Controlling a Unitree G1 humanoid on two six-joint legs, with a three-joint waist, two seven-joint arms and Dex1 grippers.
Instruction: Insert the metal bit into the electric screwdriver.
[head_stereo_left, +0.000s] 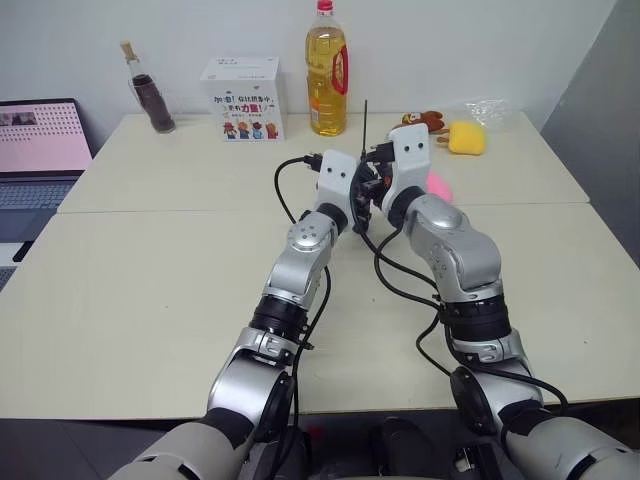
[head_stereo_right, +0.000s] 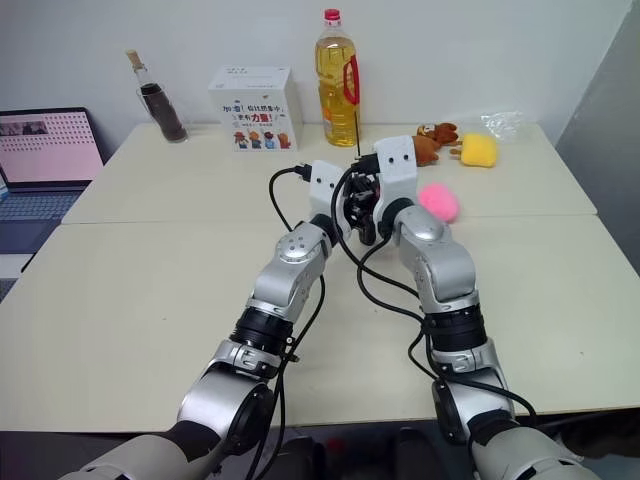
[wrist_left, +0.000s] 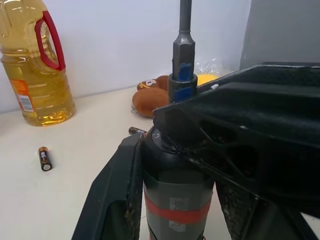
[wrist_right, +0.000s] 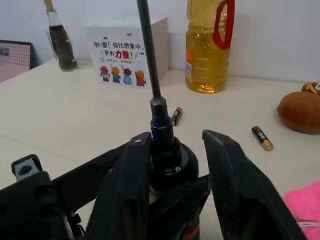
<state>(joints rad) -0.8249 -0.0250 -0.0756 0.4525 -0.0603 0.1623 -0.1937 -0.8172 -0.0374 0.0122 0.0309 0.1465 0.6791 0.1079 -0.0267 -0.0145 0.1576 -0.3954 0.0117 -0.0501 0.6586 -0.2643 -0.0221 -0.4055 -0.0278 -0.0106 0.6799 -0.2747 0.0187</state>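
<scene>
A pale table (head_stereo_left: 150, 290) stands against a white wall. Above its middle, the left gripper (wrist_left: 175, 170) is clamped on the screwdriver (wrist_left: 176, 200), which is held upright. The bit (wrist_right: 150, 65) is seated in the screwdriver's tip and rises straight up. The right gripper (wrist_right: 172, 165) is seen spread around that tip. Behind are an oil bottle (head_stereo_left: 326, 70), a box (head_stereo_left: 242, 98) and two batteries (wrist_right: 262, 138).

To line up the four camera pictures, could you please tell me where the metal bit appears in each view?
Left eye view: the metal bit rises upright between the two wrists.
Right eye view: it stands before the oil bottle.
Left wrist view: it sticks up from the electric screwdriver.
Right wrist view: it rises from the screwdriver's tip.
Shared landmark: the oil bottle.
</scene>
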